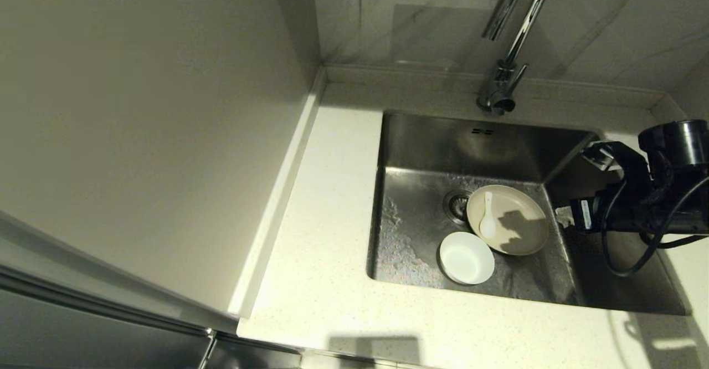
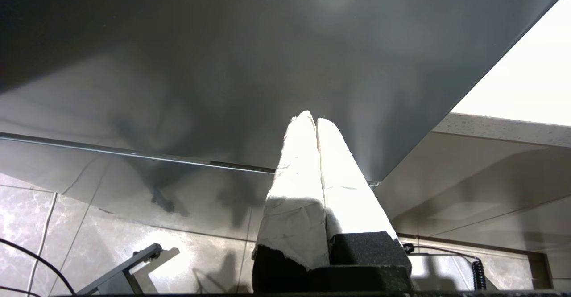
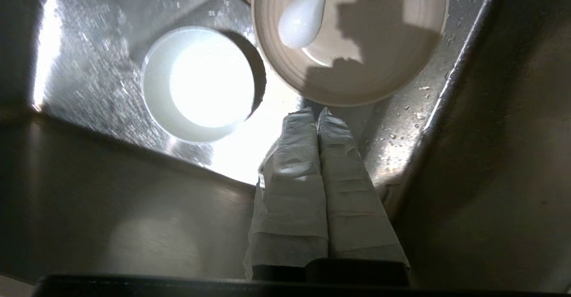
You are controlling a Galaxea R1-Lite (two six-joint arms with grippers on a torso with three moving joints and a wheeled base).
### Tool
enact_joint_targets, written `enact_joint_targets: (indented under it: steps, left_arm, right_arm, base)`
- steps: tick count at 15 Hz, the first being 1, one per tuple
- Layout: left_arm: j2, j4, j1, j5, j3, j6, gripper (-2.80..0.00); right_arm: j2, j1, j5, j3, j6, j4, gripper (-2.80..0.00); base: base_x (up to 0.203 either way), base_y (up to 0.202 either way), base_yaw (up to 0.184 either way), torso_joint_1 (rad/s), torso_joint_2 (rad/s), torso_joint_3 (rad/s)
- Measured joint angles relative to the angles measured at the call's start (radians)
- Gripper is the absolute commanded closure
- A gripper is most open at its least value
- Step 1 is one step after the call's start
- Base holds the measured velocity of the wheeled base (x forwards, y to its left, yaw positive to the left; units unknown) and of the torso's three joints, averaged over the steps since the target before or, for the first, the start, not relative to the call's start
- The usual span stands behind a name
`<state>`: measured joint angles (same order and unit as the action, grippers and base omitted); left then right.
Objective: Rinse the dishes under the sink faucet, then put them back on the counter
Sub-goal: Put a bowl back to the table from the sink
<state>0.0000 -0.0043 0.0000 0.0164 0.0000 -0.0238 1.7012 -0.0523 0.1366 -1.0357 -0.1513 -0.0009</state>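
Observation:
In the steel sink [image 1: 476,147] lie the dishes. A cream plate [image 1: 512,222] rests beside the drain [image 1: 457,205], and a white spoon [image 1: 488,222] lies in it. A white bowl [image 1: 466,257] stands upright just in front of the plate. The chrome faucet [image 1: 515,36] rises behind the sink; no water shows. My right gripper [image 3: 317,110] hangs inside the sink at its right side, shut on nothing, its tips near the plate's [image 3: 383,65] rim, with the bowl [image 3: 200,83] off to one side. My left gripper [image 2: 311,117] is shut and empty, parked raised by a dark grey panel.
The speckled counter [image 1: 327,236] runs left of and in front of the sink, bounded by a raised rim and a wall on the left. The right arm's black cable loops over the sink's right part. The sink floor is wet at the left.

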Motion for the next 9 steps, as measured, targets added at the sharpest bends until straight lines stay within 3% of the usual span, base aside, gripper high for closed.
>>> enact_joint_targets:
  steps: [6,9]
  left_arm:
    - [0.000,0.000,0.000,0.000,0.000,0.000,0.00]
    - [0.000,0.000,0.000,0.000,0.000,0.000,0.00]
  right_arm:
    - [0.022,0.000,-0.001,-0.007,-0.035,-0.006,0.00]
    - [0.070,0.001,-0.006,-0.050,-0.095,-0.037,0.00]
  base:
    - [0.000,0.000,0.000,0.000,0.00,0.000]
    - [0.000,0.000,0.000,0.000,0.00,0.000]
